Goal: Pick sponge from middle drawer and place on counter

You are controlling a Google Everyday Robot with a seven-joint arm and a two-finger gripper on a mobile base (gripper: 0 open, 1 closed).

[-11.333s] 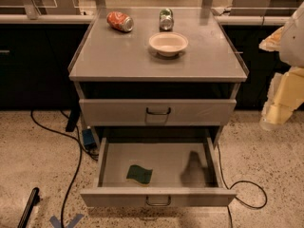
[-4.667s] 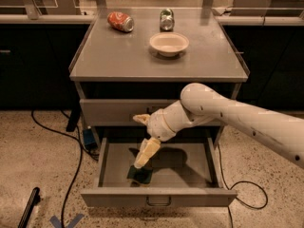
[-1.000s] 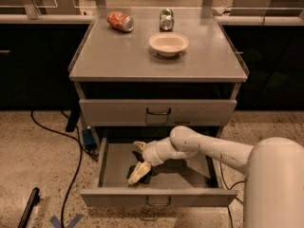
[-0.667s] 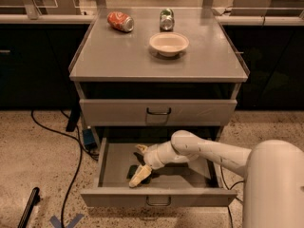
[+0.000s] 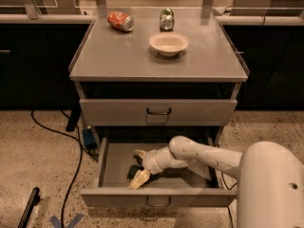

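The sponge [image 5: 132, 171] shows as a small dark pad on the floor of the pulled-out middle drawer [image 5: 190, 197], left of centre. My gripper [image 5: 138, 166] is down inside that drawer, at the end of the white arm that reaches in from the right. Its fingers stand open, one pale fingertip [image 5: 140, 153] behind the sponge and the other in front of it. The sponge lies between them and is partly hidden by the wrist. The grey counter [image 5: 123, 56] is above, at the top of the cabinet.
On the counter stand a white bowl [image 5: 169, 43], a red can [image 5: 120, 21] lying on its side and a crushed green can [image 5: 166, 19]. A shut drawer [image 5: 158, 111] sits above the open one. Cables [image 5: 71, 175] run over the floor at left.
The arm came in from the right and reached down into the open drawer to the sponge. Over the last second the gripper has hardly moved.
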